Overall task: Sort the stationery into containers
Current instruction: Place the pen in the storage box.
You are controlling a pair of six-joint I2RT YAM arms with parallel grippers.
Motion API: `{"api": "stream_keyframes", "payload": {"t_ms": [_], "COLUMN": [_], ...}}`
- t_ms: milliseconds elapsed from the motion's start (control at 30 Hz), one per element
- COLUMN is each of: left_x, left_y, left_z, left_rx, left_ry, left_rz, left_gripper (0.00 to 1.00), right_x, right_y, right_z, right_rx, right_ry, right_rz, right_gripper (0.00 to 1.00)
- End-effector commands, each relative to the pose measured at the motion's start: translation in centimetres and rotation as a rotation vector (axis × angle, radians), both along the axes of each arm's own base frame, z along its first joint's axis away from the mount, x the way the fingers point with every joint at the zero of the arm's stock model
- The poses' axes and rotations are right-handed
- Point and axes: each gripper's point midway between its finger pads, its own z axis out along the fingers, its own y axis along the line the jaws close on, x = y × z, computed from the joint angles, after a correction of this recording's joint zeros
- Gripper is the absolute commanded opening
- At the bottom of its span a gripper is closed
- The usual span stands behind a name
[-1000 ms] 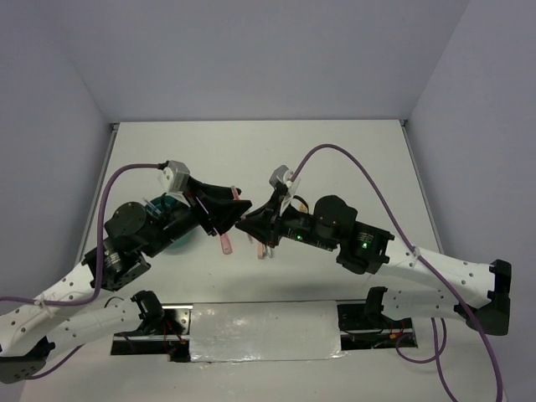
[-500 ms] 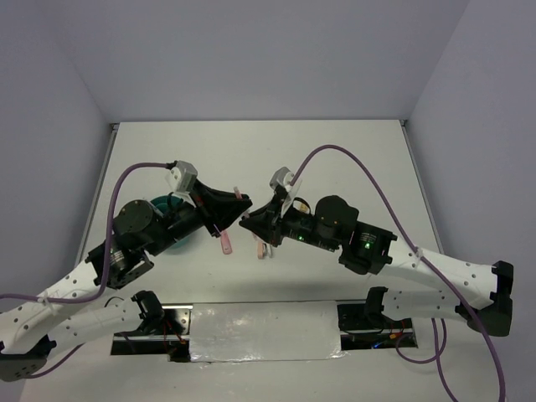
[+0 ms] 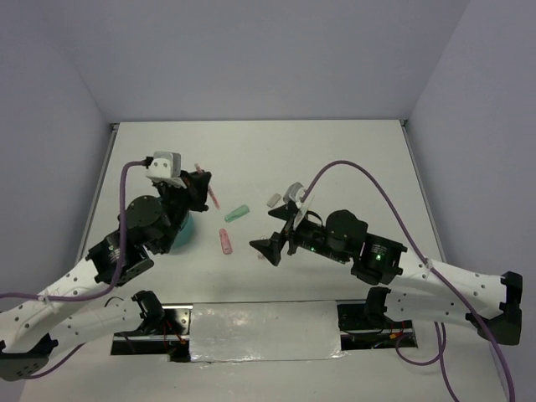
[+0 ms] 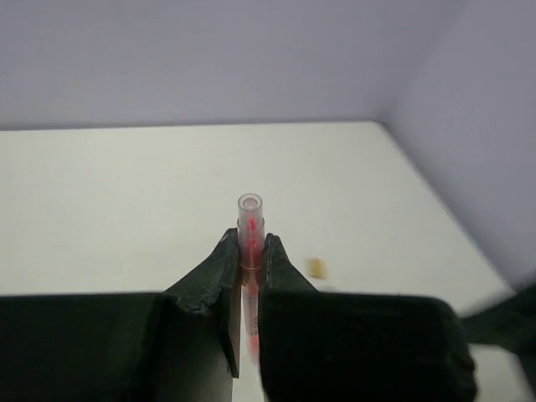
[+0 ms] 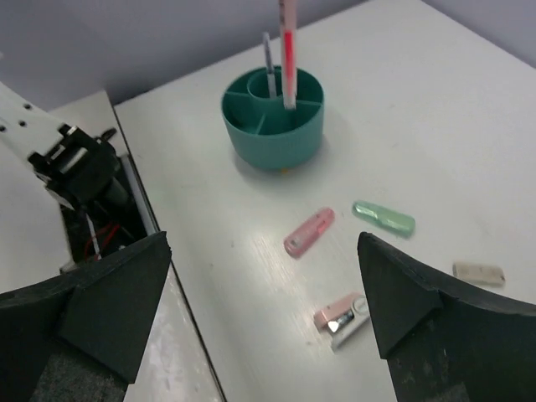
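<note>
Left claw (image 4: 249, 249): clamped on the thin pink pen (image 4: 249, 213), held upright with its lower end inside the round teal organizer (image 5: 272, 138), near the thin pale grey pen (image 5: 268, 67) standing there. Right claw (image 5: 261, 251): fingers spread wide, holding nothing, above the desk (image 5: 419, 100). Loose on the desk beside the organizer: pink stick (image 5: 309, 231), mint-green tube (image 5: 383, 218), grey block (image 5: 478, 272), pink-white clip (image 5: 343, 316).
</note>
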Motion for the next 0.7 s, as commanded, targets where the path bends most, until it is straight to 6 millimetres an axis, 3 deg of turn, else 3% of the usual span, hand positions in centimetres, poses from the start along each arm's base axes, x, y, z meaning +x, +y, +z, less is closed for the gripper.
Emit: {"api": "stream_keyframes", "payload": {"t_ms": [0,33,100,133,233,433,467,667], "left_x": [2.8,3.6,4.7,5.6,6.8,6.4,6.3,6.2], "left_y": [8.5,10.3,12.5,15.0,18.2,20.6,20.7,20.8], "left_z": [-2.1,-2.6,-3.7,-4.3,-6.1,-8.9,-10.0,-11.8], "left_rx": [0.106,0.123,0.115,0.123,0.101,0.046,0.061,0.040], "left_ry": [-0.011,-0.005,0.000,0.012,0.046,0.089,0.101,0.095], "left_rz": [0.497,0.576,0.680,0.767,0.873,1.035,1.034,1.023], "left_gripper": [0.00,0.00,0.00,0.00,0.00,0.00,0.00,0.00], "right_x": [0.9,0.7,0.5,0.2,-0.3,-0.5,-0.6,-0.7], "right_y": [-2.7,-3.4,-4.1,-4.5,-5.2,-6.1,-6.1,-5.9], "right_z": [-0.8,-0.5,-1.8,-2.0,-2.8,-4.1,-4.1,-4.5], "right_rx": [0.010,0.033,0.020,0.025,0.018,0.016,0.017,0.006], "right_ry": [-0.019,-0.025,-0.007,-0.006,0.007,0.017,0.017,0.017], "right_rz": [-0.105,-0.109,-0.116,-0.115,-0.111,-0.121,-0.118,-0.104], "right_gripper": [1.00,1.00,1.00,1.00,1.00,1.00,1.00,1.00]}}
